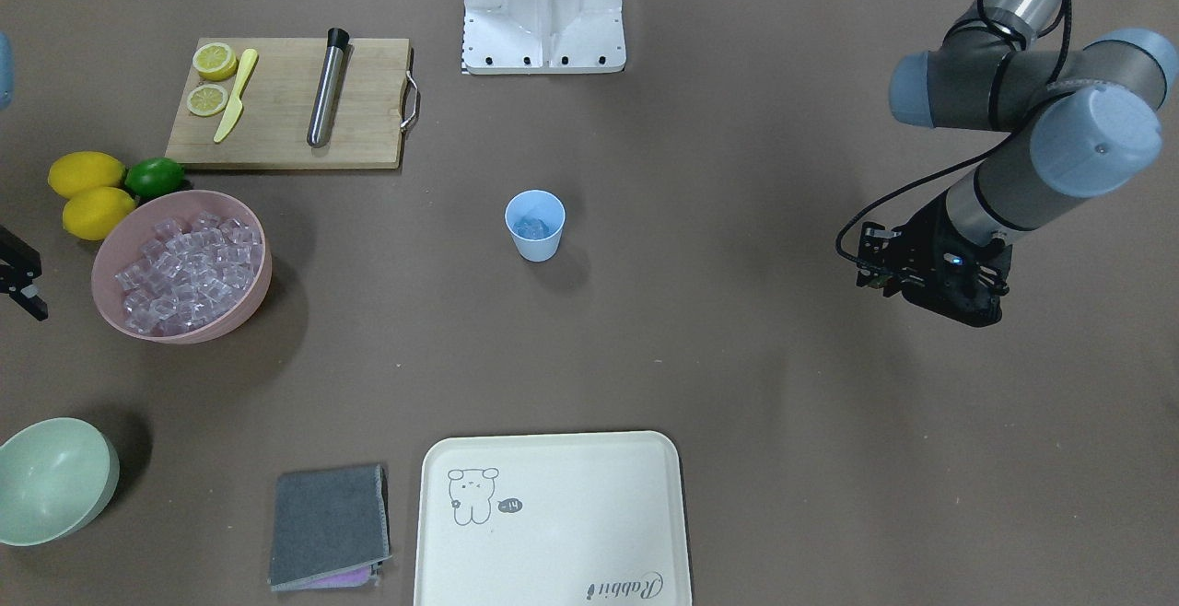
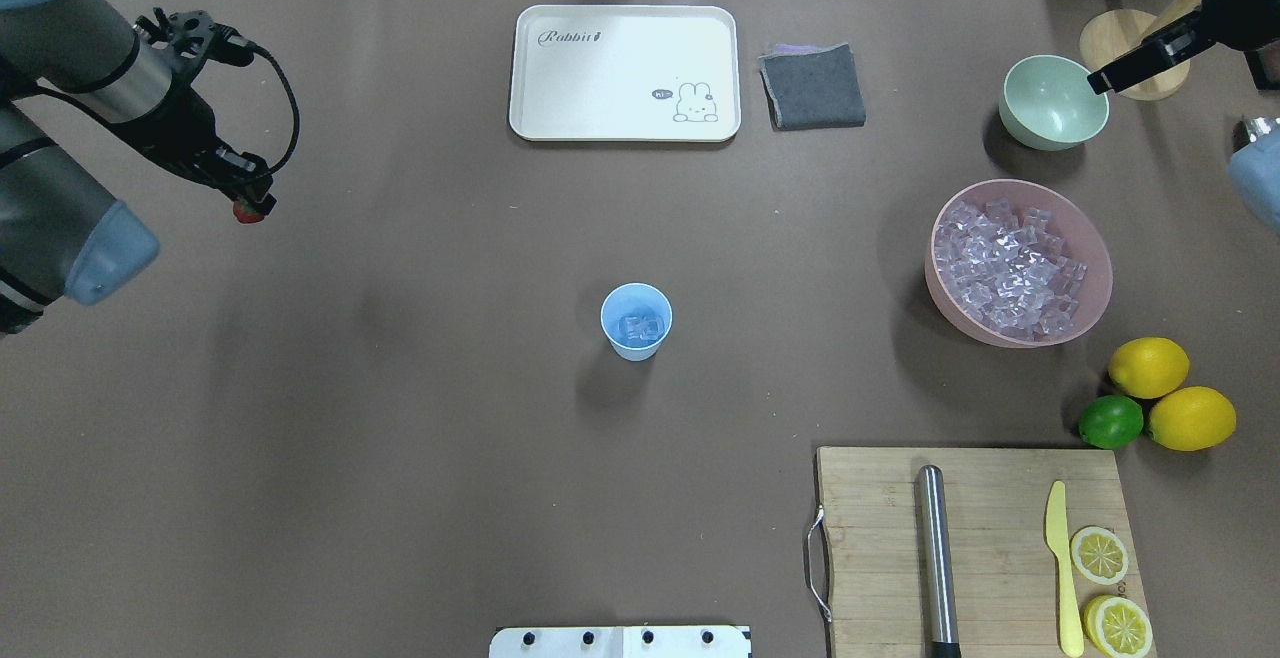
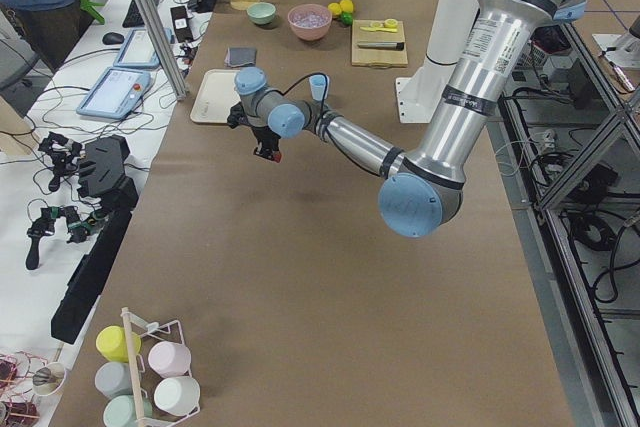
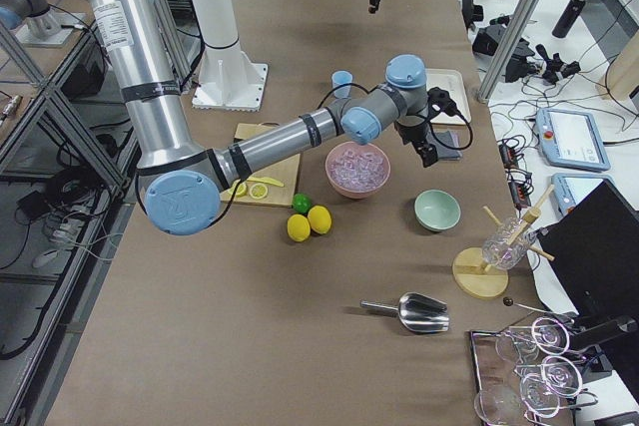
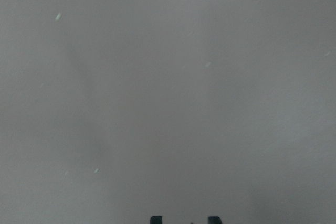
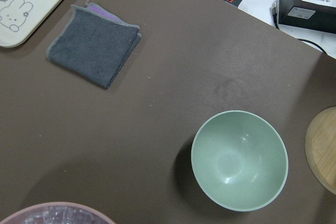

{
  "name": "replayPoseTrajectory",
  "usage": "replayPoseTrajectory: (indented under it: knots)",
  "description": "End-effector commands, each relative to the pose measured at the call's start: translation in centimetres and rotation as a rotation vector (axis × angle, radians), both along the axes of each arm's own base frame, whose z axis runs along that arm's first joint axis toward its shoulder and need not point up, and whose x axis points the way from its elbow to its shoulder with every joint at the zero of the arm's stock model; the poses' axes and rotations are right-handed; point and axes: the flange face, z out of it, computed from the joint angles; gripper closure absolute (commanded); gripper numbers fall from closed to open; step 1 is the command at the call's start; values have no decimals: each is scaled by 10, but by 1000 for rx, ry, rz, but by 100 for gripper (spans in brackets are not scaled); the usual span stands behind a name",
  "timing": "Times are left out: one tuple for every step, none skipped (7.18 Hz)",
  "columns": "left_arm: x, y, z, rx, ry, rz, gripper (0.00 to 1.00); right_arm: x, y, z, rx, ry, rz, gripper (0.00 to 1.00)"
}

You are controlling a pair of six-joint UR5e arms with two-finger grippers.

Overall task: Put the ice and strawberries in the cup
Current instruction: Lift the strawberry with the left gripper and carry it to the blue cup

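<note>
The light-blue cup (image 2: 636, 321) stands mid-table with a few cubes of ice (image 2: 638, 326) inside. More ice (image 2: 1010, 263) fills the pink bowl (image 2: 960, 323) to its right. At the far left my left gripper (image 2: 248, 206) hangs above the table, shut on a small red strawberry (image 2: 247, 215), well apart from the cup. The left wrist view shows only bare table and two fingertips (image 5: 156, 219). My right gripper (image 2: 1097, 83) hovers by the pale green bowl (image 2: 1052, 103), its fingers apart and nothing between them.
A cream tray (image 2: 625, 73) and a folded grey cloth (image 2: 812, 86) lie at the far side. Near right, a cutting board (image 2: 985, 538) carries a metal muddler, a yellow knife and lemon slices. Beside it sit two lemons and a lime (image 2: 1110, 421).
</note>
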Motion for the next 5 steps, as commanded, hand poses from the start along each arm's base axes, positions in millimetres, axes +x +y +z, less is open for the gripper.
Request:
replayPoseTrajectory:
  knots:
    - [36, -2, -73, 38, 68, 1, 89, -1, 0, -3, 3, -3, 3, 0]
    - [55, 5, -95, 68, 97, 24, 89, -1, 0, -2, -1, -3, 4, 0]
    - [73, 15, -108, 81, 141, 29, 89, -1, 0, -1, -2, -1, 5, 0]
    - [94, 29, -117, 97, 202, 30, 89, -1, 0, 0, -9, -3, 7, 0]
    - [115, 41, -121, 123, 257, 45, 89, -1, 0, 2, -15, -2, 8, 0]
